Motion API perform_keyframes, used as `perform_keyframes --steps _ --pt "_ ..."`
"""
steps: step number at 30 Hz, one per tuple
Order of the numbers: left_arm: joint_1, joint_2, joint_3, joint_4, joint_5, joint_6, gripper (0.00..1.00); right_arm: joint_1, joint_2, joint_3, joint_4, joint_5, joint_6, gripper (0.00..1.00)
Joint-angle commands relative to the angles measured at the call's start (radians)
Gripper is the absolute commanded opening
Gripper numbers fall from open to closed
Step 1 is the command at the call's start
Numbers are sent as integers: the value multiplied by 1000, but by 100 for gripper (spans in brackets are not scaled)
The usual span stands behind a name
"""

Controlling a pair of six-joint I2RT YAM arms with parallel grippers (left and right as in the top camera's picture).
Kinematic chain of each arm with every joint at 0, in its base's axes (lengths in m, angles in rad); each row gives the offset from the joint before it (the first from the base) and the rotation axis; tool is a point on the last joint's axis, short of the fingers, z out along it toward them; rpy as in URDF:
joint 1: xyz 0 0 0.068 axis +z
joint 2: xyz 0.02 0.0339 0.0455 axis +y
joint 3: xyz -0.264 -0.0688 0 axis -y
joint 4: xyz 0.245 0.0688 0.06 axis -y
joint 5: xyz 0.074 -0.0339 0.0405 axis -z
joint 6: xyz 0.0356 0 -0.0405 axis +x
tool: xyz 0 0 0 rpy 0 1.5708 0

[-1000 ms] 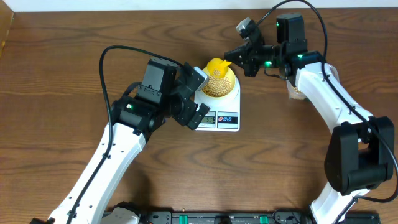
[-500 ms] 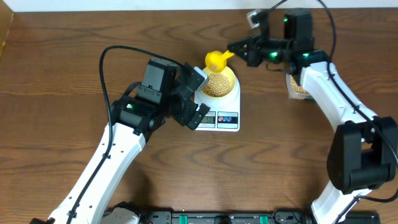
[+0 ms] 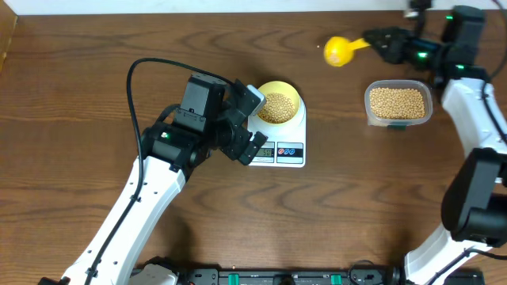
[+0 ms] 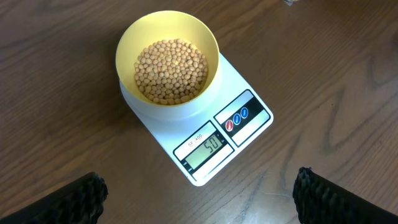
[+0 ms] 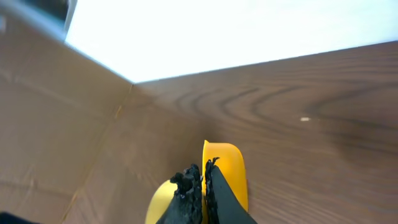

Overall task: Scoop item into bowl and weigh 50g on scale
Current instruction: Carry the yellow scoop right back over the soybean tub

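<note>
The weighing step is looking as good as finished: the bowl (image 4: 168, 59) is sitting on the round end of the scale (image 4: 249, 134), and the display (image 4: 205, 148) is appearing to show the target figure. The beans (image 4: 171, 71) are filling the bowl to well below its rim, small, round and matte tan, lying in a loose heap. More of them are lying in the tub (image 3: 367, 101) on the counter (image 3: 95, 47), well apart from the scale on the right side.

The right fingers (image 5: 189, 193) are pressing together on the thin handle of the scoop (image 3: 342, 50), holding it above the bare counter near the far edge, between bowl and tub but touching neither. Whether any beans are riding in the scoop is not clear. The left fingers (image 4: 84, 199) are standing wide apart and gripping nothing, hovering just beside the display end of the scale.

Judging from this, the next move is calling for restraint: no further beans should be going into the bowl, and the scoop is wanting a gentle trip to the tub or the counter.

The bowl is looking like smooth pale yellow plastic, the scale glossy white and flat, the tub clear with rounded corners, the counter dark wood grain
</note>
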Motion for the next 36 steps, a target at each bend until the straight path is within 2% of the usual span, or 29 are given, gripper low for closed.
perform_keyframes --steps 1,8,15,20,24,32,36 --pt "2 7 -7 -1 10 17 98 -64 -2 2 -3 -29 23 2" --pt "2 7 -7 -1 10 17 98 -181 -35 2 -31 -17 -18 1" --pt "2 7 -7 -1 10 17 98 -262 -72 2 -177 13 -116 2" --pt "2 7 -7 -1 10 17 98 -287 -131 2 -373 142 -286 1" --pt "2 7 -7 -1 10 17 98 -287 -196 2 -464 231 -391 1" --pt "2 7 -7 -1 10 17 98 -271 -321 2 -594 433 -610 1" --pt "2 7 -7 -1 10 17 98 -235 -334 2 -603 549 -646 1"
